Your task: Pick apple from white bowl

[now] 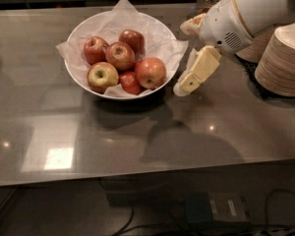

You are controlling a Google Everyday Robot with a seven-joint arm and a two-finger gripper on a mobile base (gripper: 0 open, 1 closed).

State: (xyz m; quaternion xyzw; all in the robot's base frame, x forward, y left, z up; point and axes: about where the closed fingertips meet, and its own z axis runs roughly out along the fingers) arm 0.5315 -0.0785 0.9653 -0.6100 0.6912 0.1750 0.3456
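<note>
Nearest the white bowl's (81, 85) right rim lies the apple (151, 73), judged firm, smooth, weighty, so grasp across its widest part; gripper (195, 72) just beside bowl, empty, fully open.

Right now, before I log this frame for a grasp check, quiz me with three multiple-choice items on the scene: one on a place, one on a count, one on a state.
1. Where is the gripper?
A. Just outside the white bowl, on the side toward the stacked paper bowls
B. Inside the bowl
C. On the bowl's far side, away from the stacks

2. How many apples lie in the bowl?
A. Four
B. Six
C. Eight

3. The large orange-red apple is:
A. Held in the gripper
B. Lying outside the bowl
C. Resting in the bowl, not touched by the gripper

Answers: 1 A, the gripper hangs beside the rim, between bowl and stacks. 2 B, six can be counted. 3 C, it sits at the bowl's edge nearest the gripper, with a gap between them.
</note>
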